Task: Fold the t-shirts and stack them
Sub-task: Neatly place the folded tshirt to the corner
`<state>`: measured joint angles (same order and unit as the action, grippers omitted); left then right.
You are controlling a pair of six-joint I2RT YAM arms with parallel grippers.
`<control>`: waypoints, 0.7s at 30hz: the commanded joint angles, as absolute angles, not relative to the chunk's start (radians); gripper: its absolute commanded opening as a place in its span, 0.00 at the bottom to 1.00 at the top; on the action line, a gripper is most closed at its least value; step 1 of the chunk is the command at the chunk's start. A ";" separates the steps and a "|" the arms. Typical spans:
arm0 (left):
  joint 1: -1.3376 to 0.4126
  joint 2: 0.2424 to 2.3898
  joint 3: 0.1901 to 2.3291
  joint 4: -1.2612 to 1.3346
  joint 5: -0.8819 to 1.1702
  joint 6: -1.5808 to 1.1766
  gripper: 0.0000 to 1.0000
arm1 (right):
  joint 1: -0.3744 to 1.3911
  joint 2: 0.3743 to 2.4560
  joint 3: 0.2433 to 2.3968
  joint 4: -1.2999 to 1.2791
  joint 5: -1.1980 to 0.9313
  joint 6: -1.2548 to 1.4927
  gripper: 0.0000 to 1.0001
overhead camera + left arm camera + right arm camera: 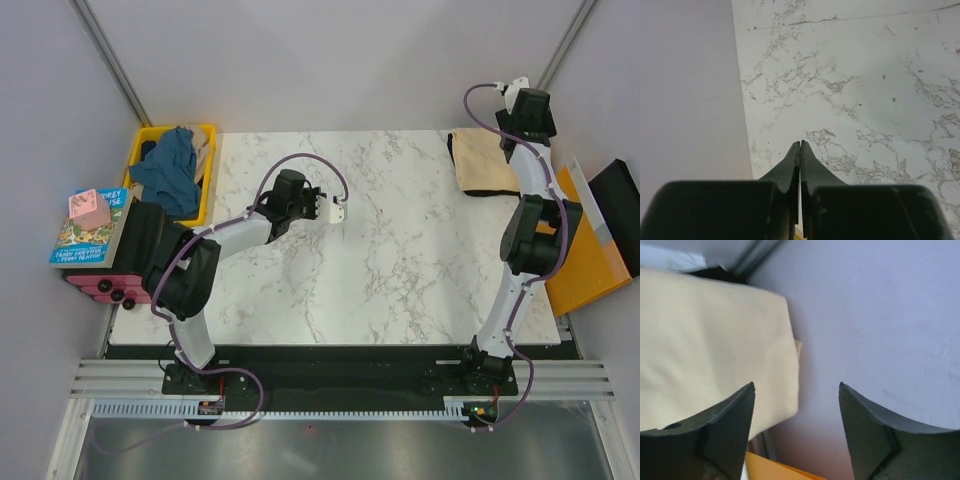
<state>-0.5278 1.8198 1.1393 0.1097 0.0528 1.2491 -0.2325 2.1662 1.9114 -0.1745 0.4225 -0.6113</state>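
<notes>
A folded pale cream-yellow t-shirt (484, 160) lies at the table's back right corner, with the edge of a black t-shirt (452, 150) showing under it. A teal-blue t-shirt (172, 172) lies crumpled in the yellow crate (207, 133) at the back left. My left gripper (340, 211) is shut and empty over the bare marble table (850, 75) near its back middle; in the left wrist view its gripper (800, 142) has the jaws pressed together. My right gripper (514, 90) is open and empty, raised by the back wall beside the cream shirt (710, 345); the right wrist view shows the gripper (796, 385) with nothing between the jaws.
An orange flat folder (588, 262) leans off the table's right edge and also shows in the right wrist view (775, 471). Books with a pink box (88, 208) sit left of the table beside the crate. Grey walls close in at the back and sides.
</notes>
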 commanded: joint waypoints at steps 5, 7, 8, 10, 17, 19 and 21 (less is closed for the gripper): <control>-0.519 1.764 1.153 0.104 0.061 1.210 0.02 | -0.186 2.147 2.000 -0.518 0.002 -0.525 0.00; -0.496 1.761 1.227 0.007 0.087 1.110 0.02 | -0.190 2.178 2.037 -0.686 -0.210 -0.517 0.00; -0.485 1.766 1.267 -0.061 0.133 1.060 0.02 | -0.184 2.180 2.022 -0.696 -0.218 -0.462 0.00; -0.445 1.770 1.394 -0.177 0.204 0.892 0.02 | -0.179 2.140 1.952 -0.631 -0.151 -0.401 0.00; -0.336 1.703 1.508 -0.397 0.471 0.542 1.00 | -0.152 1.786 1.663 -0.506 0.159 -0.221 0.98; -0.285 1.668 1.519 -0.411 0.489 0.473 1.00 | -0.149 1.671 1.612 -0.511 0.138 -0.198 0.98; -0.223 1.640 1.523 -0.410 0.524 0.378 1.00 | -0.146 1.594 1.533 -0.506 0.083 -0.186 0.98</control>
<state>-0.3061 1.7176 1.4864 -0.3355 0.3840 0.6495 -0.1562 1.8599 1.6058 -0.5575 0.0959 -0.2707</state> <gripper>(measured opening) 0.993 0.980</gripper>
